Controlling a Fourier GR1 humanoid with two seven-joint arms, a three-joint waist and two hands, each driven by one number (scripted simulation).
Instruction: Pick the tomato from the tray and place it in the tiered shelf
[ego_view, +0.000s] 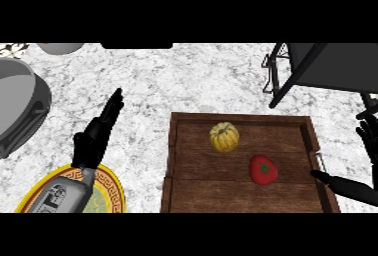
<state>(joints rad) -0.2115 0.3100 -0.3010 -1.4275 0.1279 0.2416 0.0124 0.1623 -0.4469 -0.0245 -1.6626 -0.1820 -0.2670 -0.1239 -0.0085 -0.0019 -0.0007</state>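
A red tomato (263, 169) lies on the brown wooden tray (199, 195), towards its right side. My right hand (362, 150) is at the tray's right edge, open, its thumb just right of the tomato and not touching it. The dark wire tiered shelf (325, 67) stands at the back right, beyond the tray. My left hand (94, 135) rests open left of the tray, fingers pointing up the counter.
A yellow ribbed squash (224, 137) lies on the tray behind the tomato. A yellow-rimmed plate (111, 192) sits under my left forearm at the front left. A large grey pot (18, 107) fills the left edge. The counter is pale marble.
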